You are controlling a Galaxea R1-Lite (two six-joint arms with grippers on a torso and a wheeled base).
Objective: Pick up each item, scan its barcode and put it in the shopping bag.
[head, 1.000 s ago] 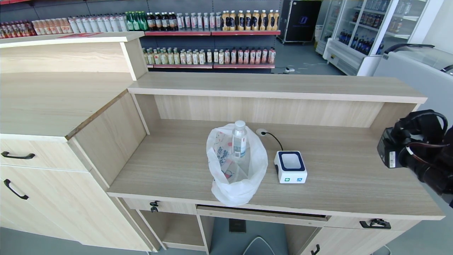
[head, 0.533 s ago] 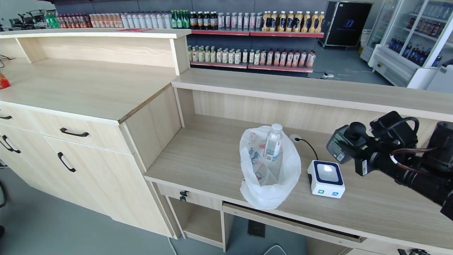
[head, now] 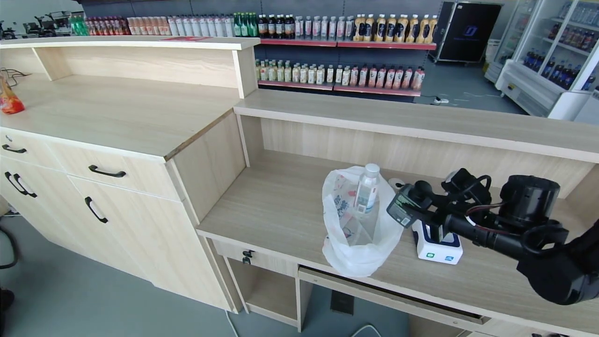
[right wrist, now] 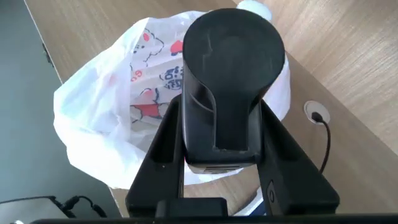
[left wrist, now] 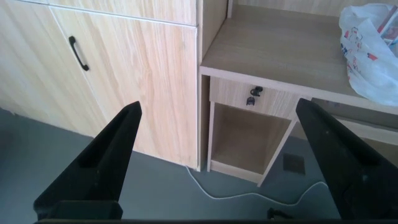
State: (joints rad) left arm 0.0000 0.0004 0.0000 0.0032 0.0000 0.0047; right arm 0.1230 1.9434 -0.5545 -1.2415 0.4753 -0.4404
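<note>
Hanging low before the cabinet doors [left wrist: 124,74], my left gripper [left wrist: 217,106] has its fingers spread wide with nothing between them, the floor beneath. On the lower desk [head: 281,210], nearest its front edge, stands the white shopping bag [head: 355,257], mouth open, with a clear water bottle [head: 366,194] upright inside. Just beside the bag sits the white barcode scanner [head: 437,250]. My right gripper [head: 421,213] is clamped on a black box-like container [head: 401,208] with a dark green-grey label, held above the desk at the bag's rim and partly over the scanner. Farther back runs the raised ledge [head: 398,117]; beyond it are shelves of bottled drinks [head: 337,28]. A red packet [head: 9,100] lies on the taller counter [head: 117,117], well apart from the bag.
</note>
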